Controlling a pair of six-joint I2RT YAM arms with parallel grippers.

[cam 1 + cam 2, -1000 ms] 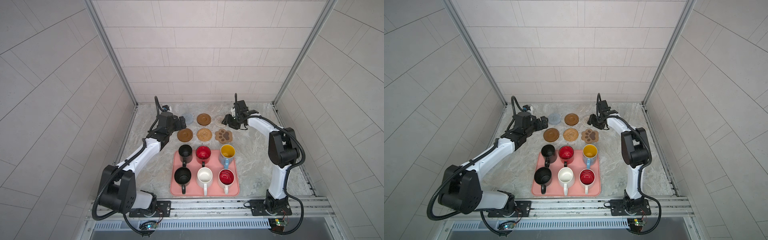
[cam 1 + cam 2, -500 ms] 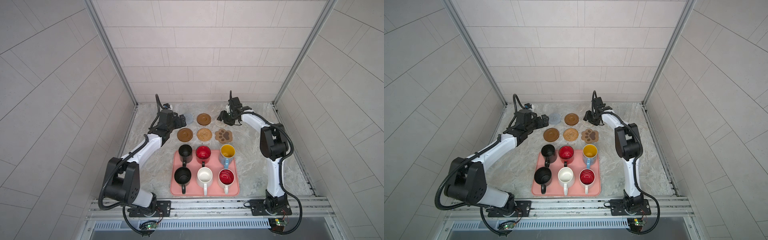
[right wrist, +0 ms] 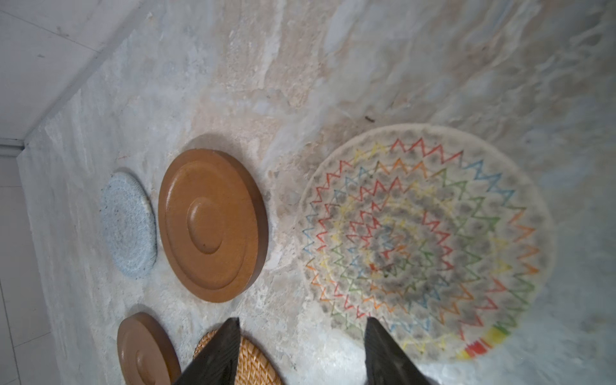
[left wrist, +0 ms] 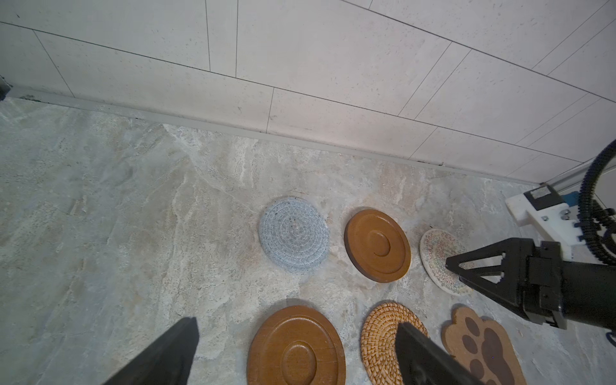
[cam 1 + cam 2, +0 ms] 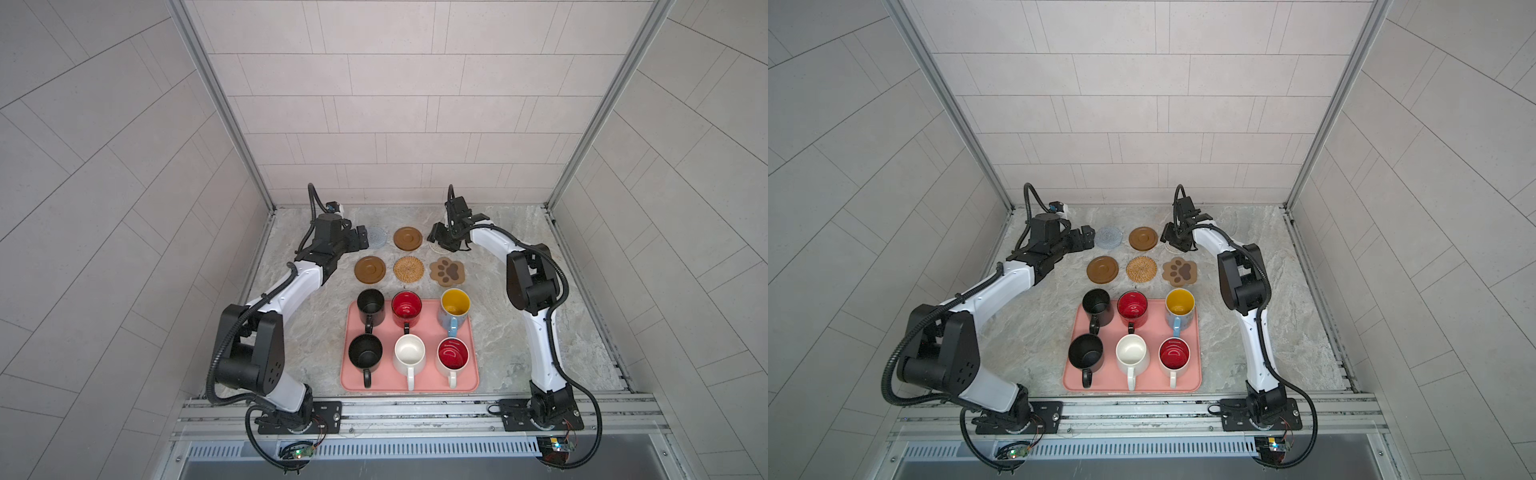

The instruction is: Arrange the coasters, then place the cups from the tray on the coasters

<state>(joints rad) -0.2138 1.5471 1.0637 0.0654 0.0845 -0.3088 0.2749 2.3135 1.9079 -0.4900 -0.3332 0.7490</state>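
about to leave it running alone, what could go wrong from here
1. The right gripper hangs open low over the whitish coaster; a sideways move could drag it out of line, toward the brown disc beside it.
2. On the tray the red cup stands close to a black cup; reaching for one could knock the other.

Six coasters [image 5: 409, 269] lie flat in two rows beyond the pink tray [image 5: 390, 384], which holds six upright cups [image 5: 409, 351].
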